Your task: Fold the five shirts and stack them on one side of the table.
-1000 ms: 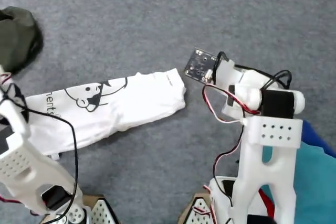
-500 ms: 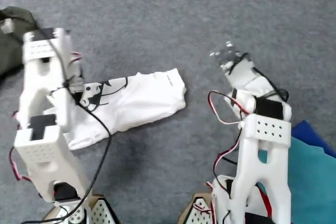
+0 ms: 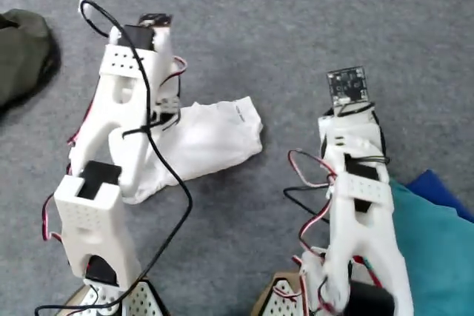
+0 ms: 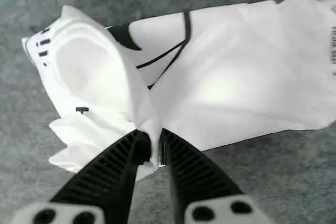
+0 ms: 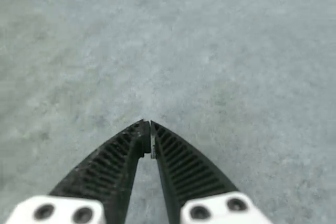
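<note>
Shirts sit in three places on the grey bench, and we read that as sorting by stage. A dark shirt is bunched at the far left edge, seemingly waiting its turn. A teal shirt with a blue shirt showing at its far edge lies at the near right corner, and we take this for the stack. The white shirt in the middle, already narrowed to a strip, is the one in hand.

The left arm bends over the left half of that strip. The right arm stretches up the bench beside the strip's right end, apart from it.

The left fingers are clamped on a pinch of white cloth at the strip's left end, with a raised flap bulging just past their tips. We judge this grip is meant to carry that end over the rest of the shirt, which spreads flat beyond the tips and bears black printed lines.

The right fingers are pressed together on nothing, over bare bench, with no cloth near them.
</note>
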